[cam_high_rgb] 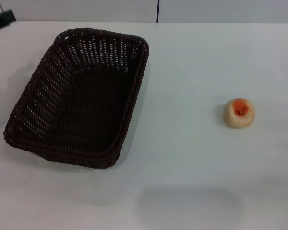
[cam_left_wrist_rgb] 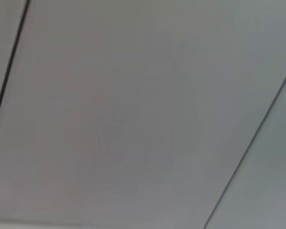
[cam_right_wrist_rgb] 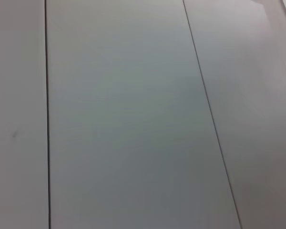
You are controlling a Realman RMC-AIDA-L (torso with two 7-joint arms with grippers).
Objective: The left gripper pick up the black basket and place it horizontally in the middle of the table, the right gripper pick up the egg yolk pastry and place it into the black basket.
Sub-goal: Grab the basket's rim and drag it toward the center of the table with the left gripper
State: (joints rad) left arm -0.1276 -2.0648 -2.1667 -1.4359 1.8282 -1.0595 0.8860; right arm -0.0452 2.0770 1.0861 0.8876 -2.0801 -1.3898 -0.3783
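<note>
The black basket (cam_high_rgb: 79,98) stands on the left half of the white table (cam_high_rgb: 182,163). It is empty, and its long side runs from near to far, slightly slanted. The egg yolk pastry (cam_high_rgb: 239,112) sits alone on the table's right side, orange-red spot up, well apart from the basket. The left wrist view and the right wrist view show only pale flat panels with thin dark seams, with no fingers and no task objects.
A small black part (cam_high_rgb: 2,20) pokes in at the far left edge of the table; I cannot tell what it is. A dark vertical seam (cam_high_rgb: 158,10) marks the wall behind the table. A faint shadow (cam_high_rgb: 187,203) lies on the near table.
</note>
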